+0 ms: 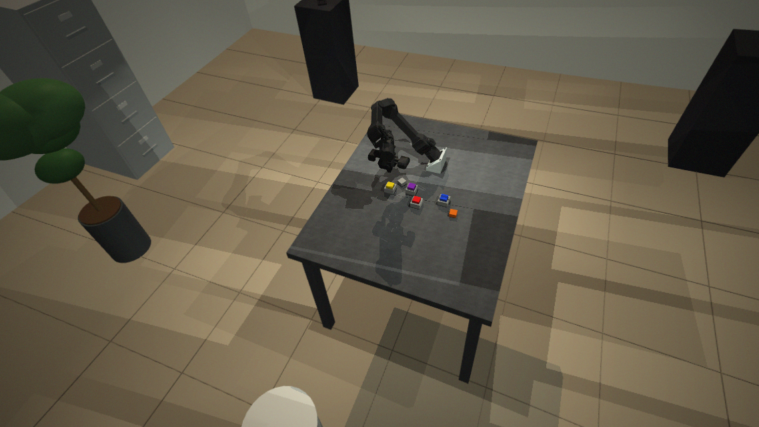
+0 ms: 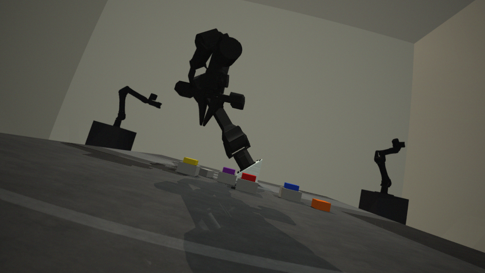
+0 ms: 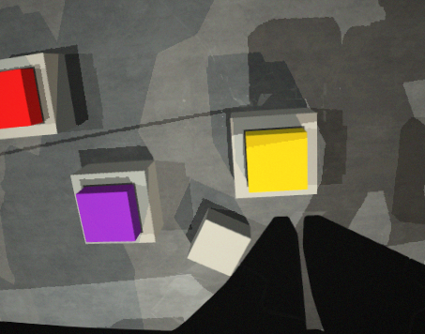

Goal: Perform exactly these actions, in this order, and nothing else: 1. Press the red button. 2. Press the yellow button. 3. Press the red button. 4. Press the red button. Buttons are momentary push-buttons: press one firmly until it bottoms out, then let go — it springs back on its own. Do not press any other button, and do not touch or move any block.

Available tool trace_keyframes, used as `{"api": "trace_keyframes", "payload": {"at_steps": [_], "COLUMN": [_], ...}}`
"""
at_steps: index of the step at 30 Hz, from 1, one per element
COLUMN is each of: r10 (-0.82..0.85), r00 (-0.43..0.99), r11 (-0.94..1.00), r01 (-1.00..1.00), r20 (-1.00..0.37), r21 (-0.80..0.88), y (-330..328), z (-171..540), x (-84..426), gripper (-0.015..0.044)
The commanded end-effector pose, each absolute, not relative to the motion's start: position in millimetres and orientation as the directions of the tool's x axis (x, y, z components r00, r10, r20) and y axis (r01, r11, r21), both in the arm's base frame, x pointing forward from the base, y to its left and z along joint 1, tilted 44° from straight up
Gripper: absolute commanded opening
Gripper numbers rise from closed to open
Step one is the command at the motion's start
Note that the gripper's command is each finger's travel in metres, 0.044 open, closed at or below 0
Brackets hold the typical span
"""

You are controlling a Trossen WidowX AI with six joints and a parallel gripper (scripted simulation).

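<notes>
Room: tan tiled floor [image 1: 615, 310], pale walls [image 1: 447, 19] [image 2: 304, 76], a grey filing cabinet [image 1: 83, 86] and a potted plant [image 1: 41, 114] off to one side.
Table: dark grey top [image 1: 425, 259] [image 2: 71, 191] [image 3: 177, 28], crossed by patches of shadow.
Arm: black [image 1: 407, 128] [image 2: 229, 49], folded over the table, with its hand end pointing down.
Gripper: the gripper [image 1: 389, 168] [image 2: 202, 125] [image 3: 295, 231] is narrow, its tips almost meeting with only a thin gap, and holds nothing. It hangs well above the tabletop, apart from every button.
Yellow button: the yellow button [image 1: 389, 185] [image 2: 190, 161] [image 3: 277, 160] lies below the gripper; in the wrist view it appears just beyond the fingertips. Its cap stands raised in a pale housing.
Red button: the red button [image 1: 416, 199] [image 2: 248, 176] [image 3: 13, 99] is off to the side of the gripper, at the left edge of the wrist view, its cap raised too.
Purple button: the purple button [image 1: 411, 186] [image 2: 229, 170] [image 3: 107, 213] sits near the red one.
White block: the white block [image 1: 401, 181] [image 2: 206, 172] [image 3: 220, 246] lies between yellow and purple, apart from both, partly covered by a finger in the wrist view.
Blue button: the blue button [image 1: 443, 197] [image 2: 291, 186] stands between the red button and the orange block [image 1: 452, 213] [image 2: 321, 205].
</notes>
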State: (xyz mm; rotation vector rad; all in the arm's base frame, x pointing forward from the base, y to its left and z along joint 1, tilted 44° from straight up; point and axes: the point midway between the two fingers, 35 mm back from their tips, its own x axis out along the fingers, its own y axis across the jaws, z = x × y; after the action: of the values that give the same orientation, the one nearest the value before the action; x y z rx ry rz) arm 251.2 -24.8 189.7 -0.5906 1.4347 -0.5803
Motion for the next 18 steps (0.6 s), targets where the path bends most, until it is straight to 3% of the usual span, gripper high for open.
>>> {"api": "trace_keyframes", "payload": {"at_steps": [1, 8, 18], "r10": [-0.691, -0.692, -0.692], "r00": [0.042, 0.044, 0.044], "r11": [0.722, 0.721, 0.721], "r01": [-0.008, -0.007, -0.007], "r20": [-0.722, -0.721, -0.72], "r21": [-0.692, -0.693, -0.693], "y": [-30.1, -71.4, -77.7], "z": [190.7, 148.4, 141.8], "x": [245.3, 248.0, 248.6], "gripper": [0.002, 0.002, 0.002]}}
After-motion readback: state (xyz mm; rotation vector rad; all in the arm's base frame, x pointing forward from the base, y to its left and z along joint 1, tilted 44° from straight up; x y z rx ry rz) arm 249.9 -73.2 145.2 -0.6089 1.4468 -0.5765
